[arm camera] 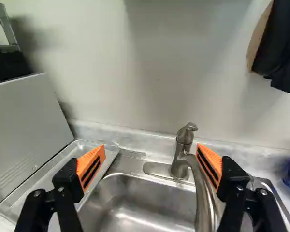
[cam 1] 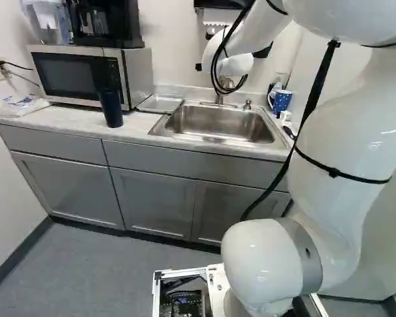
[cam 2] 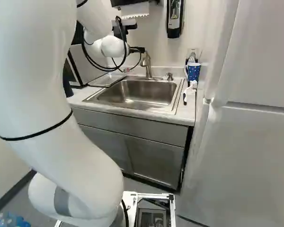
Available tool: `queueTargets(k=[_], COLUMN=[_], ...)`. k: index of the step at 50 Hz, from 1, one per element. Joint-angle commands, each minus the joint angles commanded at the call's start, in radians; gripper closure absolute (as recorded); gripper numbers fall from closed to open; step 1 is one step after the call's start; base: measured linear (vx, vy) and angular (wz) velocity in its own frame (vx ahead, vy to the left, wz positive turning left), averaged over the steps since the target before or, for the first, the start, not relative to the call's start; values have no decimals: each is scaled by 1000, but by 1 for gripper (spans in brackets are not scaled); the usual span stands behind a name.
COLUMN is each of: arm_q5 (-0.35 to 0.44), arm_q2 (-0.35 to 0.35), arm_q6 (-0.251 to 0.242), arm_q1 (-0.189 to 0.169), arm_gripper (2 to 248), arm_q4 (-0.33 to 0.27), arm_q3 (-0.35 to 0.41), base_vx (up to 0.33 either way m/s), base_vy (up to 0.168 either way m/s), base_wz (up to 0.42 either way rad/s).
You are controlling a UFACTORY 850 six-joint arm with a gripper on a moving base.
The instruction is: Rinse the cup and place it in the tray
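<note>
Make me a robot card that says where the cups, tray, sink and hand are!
Dark blue cup: on the counter, in front of the microwave
Spotted mug: right of the sink in the right base view
Tray: between microwave and sink
Hand: open, holding no cup
Faucet: ahead of the hand

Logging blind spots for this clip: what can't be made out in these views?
- Inside the dark tumbler: its wall hides it, left base view.
- What stands behind the mug: mostly hidden by it, right base view.
- The sink's near inner wall: its rim hides it, both base views.
- Microwave's inside: dark door, left base view.
</note>
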Motion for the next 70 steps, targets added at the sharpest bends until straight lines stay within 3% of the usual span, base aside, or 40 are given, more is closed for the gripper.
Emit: queueTargets(k=[21, 41, 70], arm_q5=[-72, -76, -42], arm_q2=[-109, -207, -220], arm_q6=[0, 0, 0], arm_q1=[-2, -13, -13], arm_gripper=[3, 3, 3], arm_q4=[0, 0, 0], arm_q3=[-118, -229, -244], base_vx=[0, 0, 0], base_vy=[0, 0, 0], base_wz=[0, 0, 0])
